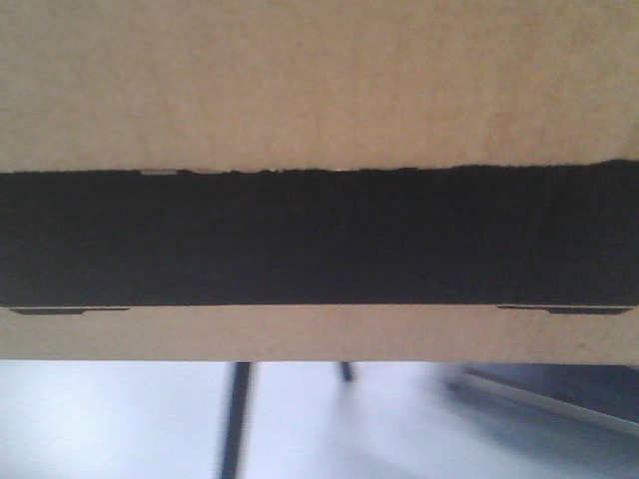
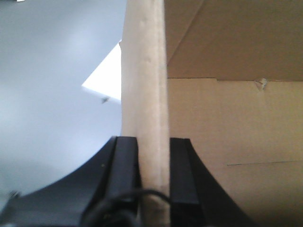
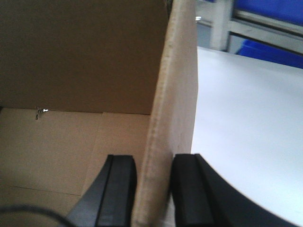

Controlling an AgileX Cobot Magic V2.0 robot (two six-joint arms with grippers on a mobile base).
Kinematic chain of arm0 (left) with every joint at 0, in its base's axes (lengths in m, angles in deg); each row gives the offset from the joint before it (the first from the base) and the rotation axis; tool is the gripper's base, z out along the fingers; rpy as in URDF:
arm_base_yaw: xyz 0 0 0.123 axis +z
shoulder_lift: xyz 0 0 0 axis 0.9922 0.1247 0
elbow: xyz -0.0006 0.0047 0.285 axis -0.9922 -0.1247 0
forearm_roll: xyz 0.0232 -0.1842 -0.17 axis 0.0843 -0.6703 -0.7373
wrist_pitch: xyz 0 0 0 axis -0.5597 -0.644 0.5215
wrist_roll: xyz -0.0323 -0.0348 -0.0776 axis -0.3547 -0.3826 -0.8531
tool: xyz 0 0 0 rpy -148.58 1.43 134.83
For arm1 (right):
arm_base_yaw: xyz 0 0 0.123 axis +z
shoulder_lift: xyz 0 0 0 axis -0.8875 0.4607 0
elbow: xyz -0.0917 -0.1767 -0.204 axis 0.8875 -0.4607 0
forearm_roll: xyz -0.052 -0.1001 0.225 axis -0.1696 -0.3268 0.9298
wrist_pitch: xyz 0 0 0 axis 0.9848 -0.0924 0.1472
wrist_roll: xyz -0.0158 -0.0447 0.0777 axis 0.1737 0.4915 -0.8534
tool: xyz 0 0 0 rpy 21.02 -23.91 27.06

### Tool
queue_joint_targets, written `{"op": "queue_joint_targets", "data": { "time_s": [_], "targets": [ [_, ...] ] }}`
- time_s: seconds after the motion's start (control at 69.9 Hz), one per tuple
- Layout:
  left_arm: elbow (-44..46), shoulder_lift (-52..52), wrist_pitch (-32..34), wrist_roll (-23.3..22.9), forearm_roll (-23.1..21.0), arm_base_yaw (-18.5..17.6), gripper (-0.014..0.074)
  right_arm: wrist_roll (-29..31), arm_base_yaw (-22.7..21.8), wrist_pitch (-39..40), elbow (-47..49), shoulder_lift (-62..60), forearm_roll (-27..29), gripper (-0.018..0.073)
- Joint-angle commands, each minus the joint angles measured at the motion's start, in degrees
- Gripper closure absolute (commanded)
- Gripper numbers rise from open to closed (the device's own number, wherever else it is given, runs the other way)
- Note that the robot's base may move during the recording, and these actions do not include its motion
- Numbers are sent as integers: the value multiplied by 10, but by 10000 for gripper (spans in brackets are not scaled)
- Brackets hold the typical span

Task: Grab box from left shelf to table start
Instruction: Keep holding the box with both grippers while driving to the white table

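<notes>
- Cardboard fills the front view: the box point(image 1: 319, 80) spans it edge to edge, with its black printed band point(image 1: 319, 235) running straight across the middle.
- The left gripper point(image 2: 154, 189) is clamped on one upright side wall of the box. One black jaw presses the outer face and the other the inner face, and the wall's top edge rises straight up between them.
- From this gripper the box interior lies to the inner side. It shows a plain cardboard floor and a shaded far wall, with a small tear point(image 2: 260, 84) at the seam.
- The right gripper point(image 3: 154, 189) grips the opposite side wall the same way, its jaws closed to the thickness of the cardboard, one inside and one outside.
- On this gripper's inner side the box again shows only brown floor and wall panels. On its outer side the white counter point(image 3: 246, 118) spreads away, right beside the wall.
- Beyond the counter, ahead of the right gripper, a pale rail of the shelf point(image 3: 265, 32) crosses in front of blue bins point(image 3: 274, 49). What the bins hold cannot be seen.
- Under the box in the front view lies a pale blurred surface with thin dark legs point(image 1: 237, 419). The box bottom is held clear of it.
</notes>
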State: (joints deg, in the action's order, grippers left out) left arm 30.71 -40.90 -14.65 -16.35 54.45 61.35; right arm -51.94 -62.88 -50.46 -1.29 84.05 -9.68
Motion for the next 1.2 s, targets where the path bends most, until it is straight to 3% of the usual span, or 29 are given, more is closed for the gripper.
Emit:
{"op": "queue_joint_targets", "data": {
  "time_s": [0.0,1.187],
  "targets": [
    [22,-8,75,0,-39,-5,700,-7,-4,105,19,5,-17,502],
    [22,-2,75,0,-39,-5,700,-7,-4,104,19,5,-17,502]
  ]
}}
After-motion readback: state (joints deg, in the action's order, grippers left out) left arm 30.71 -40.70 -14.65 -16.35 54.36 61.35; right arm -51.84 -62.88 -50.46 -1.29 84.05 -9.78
